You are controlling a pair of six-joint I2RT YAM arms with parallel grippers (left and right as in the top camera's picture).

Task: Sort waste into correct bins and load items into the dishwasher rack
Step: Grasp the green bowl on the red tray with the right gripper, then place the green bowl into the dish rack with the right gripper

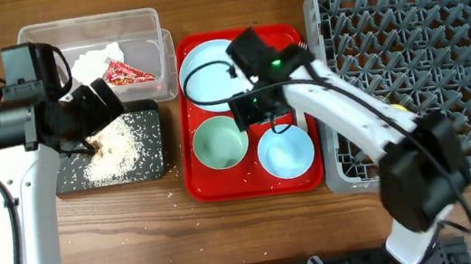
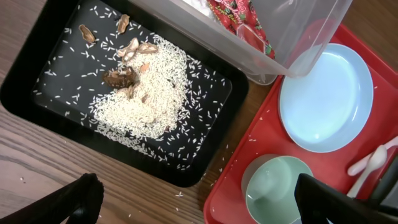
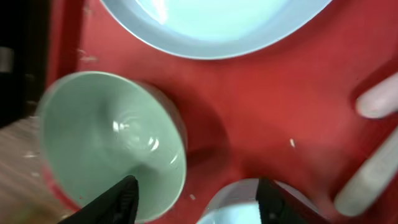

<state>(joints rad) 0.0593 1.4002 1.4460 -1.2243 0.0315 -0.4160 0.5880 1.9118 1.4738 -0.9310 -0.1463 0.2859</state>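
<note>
White rice grains with brown bits lie in the black tub; they also show in the left wrist view. The red wrapper and white tissue lie in the clear tub. On the red tray sit the pale blue plate, a greenish bowl and a blue bowl. My left gripper is open and empty over the black tub's left part. My right gripper is open and empty, low over the tray between the two bowls. The white fork lies on the tray.
The grey dishwasher rack stands at the right, touching the red tray. A yellowish spot shows in the rack behind my right arm. Stray rice grains lie on the wooden table and on the tray.
</note>
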